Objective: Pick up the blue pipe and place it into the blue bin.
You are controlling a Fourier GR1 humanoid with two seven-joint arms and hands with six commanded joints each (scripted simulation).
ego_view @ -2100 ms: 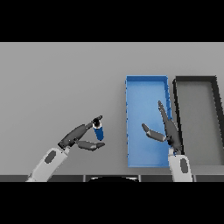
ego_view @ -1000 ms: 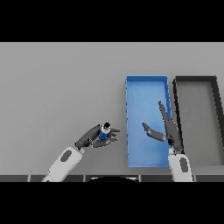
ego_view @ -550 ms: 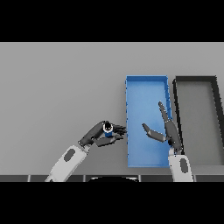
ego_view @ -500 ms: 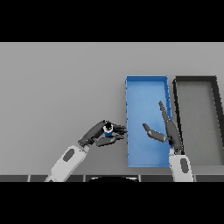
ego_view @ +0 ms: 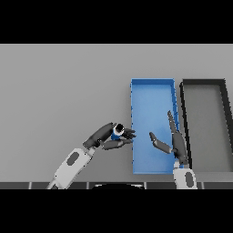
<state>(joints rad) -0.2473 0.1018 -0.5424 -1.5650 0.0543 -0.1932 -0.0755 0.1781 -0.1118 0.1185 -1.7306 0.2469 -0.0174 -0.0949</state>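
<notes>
Item one, from my station: the left hand, reaching in from the lower left over the grey counter. Its fingers and thumb are curled round the blue pipe, which I see end-on, a dark opening ringed in white with a little blue showing. The fingertips point toward the blue bin and sit just at its left wall.

Item two: the blue pipe itself. It is held in the left hand, just beside the left edge of the blue bin, near that wall's lower half. I cannot tell whether it is clear of the counter or resting on it.

Item three: the blue bin, a long rectangular tray lying lengthwise away from me, right of centre.

Item four: the right hand, coming up from the lower edge, over the right part of the blue bin. Fingers straight and spread, thumb out to the left, gripping nothing.

Item five: a black bin of like shape, just beside the blue bin on its right.
</notes>
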